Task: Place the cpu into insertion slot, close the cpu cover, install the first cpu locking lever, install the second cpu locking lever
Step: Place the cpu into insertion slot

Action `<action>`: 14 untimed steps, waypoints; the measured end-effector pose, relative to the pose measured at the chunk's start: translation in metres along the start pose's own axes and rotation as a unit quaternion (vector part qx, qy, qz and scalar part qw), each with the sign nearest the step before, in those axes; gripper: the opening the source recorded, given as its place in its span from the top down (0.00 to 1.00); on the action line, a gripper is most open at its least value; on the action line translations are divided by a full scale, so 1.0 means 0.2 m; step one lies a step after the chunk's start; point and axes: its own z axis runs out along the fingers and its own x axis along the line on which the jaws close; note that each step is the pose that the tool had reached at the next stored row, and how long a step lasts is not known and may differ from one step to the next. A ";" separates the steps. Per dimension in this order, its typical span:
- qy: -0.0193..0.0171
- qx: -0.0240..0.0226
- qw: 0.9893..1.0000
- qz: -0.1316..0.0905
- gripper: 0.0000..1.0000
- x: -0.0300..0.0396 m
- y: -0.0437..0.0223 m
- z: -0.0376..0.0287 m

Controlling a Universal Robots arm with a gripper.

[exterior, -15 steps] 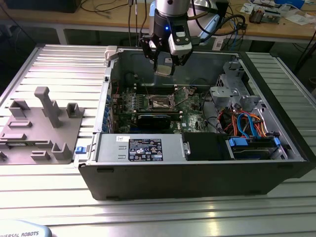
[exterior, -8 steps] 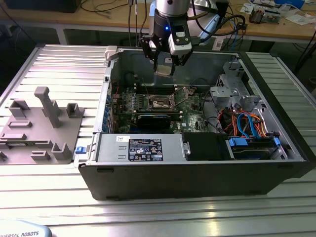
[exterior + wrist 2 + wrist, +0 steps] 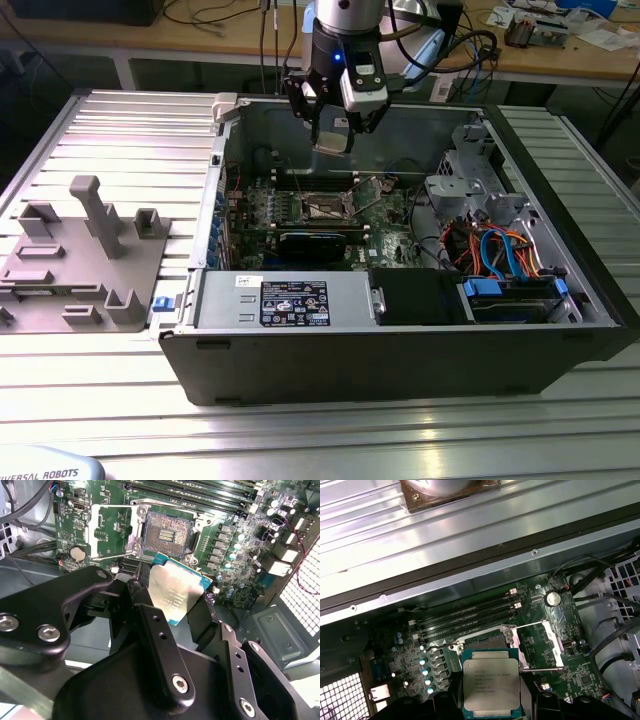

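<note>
My gripper (image 3: 331,128) hangs above the open computer case, shut on the cpu (image 3: 331,141). In both wrist views the silver-topped cpu (image 3: 176,591) (image 3: 492,685) sits between the black fingers (image 3: 150,625), tilted, with its green edge showing. The insertion slot (image 3: 165,532) (image 3: 486,641) lies open on the green board below, with its dark pin field bare. In the exterior view the slot (image 3: 325,208) is below and in front of the gripper. The cpu cover (image 3: 113,530) (image 3: 540,647) is swung open beside the slot, with thin metal lever rods (image 3: 544,670) along its edges.
Long memory slots (image 3: 470,615) run beside the socket. A silver power supply box (image 3: 290,300) lines the case front, and a drive cage with blue and orange cables (image 3: 500,255) is at the exterior view's right. A grey fixture (image 3: 85,250) stands outside the case at the exterior view's left.
</note>
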 end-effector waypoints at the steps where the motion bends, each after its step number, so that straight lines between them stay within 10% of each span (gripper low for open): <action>1: 0.000 0.000 1.000 0.001 0.46 0.000 0.000 0.000; 14: 0.000 0.000 1.000 0.005 0.46 0.000 0.000 0.003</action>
